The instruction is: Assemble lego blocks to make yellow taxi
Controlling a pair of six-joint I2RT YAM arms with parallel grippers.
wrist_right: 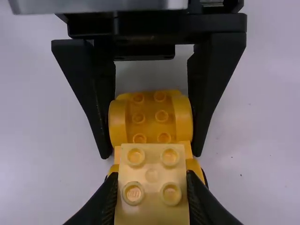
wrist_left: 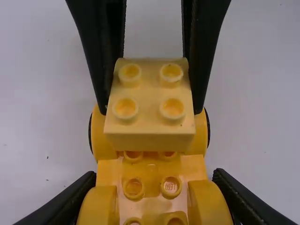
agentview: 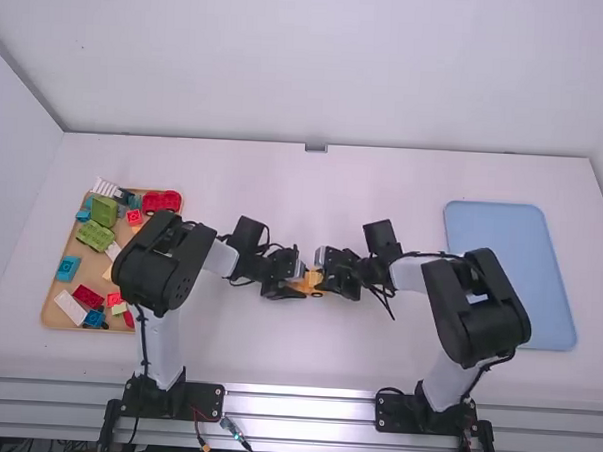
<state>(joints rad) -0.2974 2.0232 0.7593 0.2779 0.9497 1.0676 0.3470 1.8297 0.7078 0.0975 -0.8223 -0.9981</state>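
The left gripper (wrist_left: 153,197) is pinching the yellow car base (wrist_right: 150,117), with one finger on each side. The right gripper (wrist_right: 152,187) is pinching the pale yellow block (wrist_left: 149,98) by its two sides. The block is sitting over one end of the base, and its bumps (wrist_left: 171,110) are facing up. I can't tell if it is clicked on tight.

These bits are looking light, hard and smooth, so they won't be squashing or bending much. They might be slipping or twisting if the pinch is weak. The base is looking best to hold by its flat, low sides, near its round guards (wrist_right: 184,119), with the top bumps left free. The block is wanting a straight pinch low on two matching sides. If it is going on crooked, it may be sticking or tipping. A slow, flat push straight down is likely what it is needing, while the base is staying put.

The base and block are being held near the middle of the table (agentview: 306,356). Farther out, a wooden tray (agentview: 50,313) is lying by the table's left edge, and more blocks (agentview: 95,235) are resting on it. A blue board (agentview: 510,275) is lying near the right edge.
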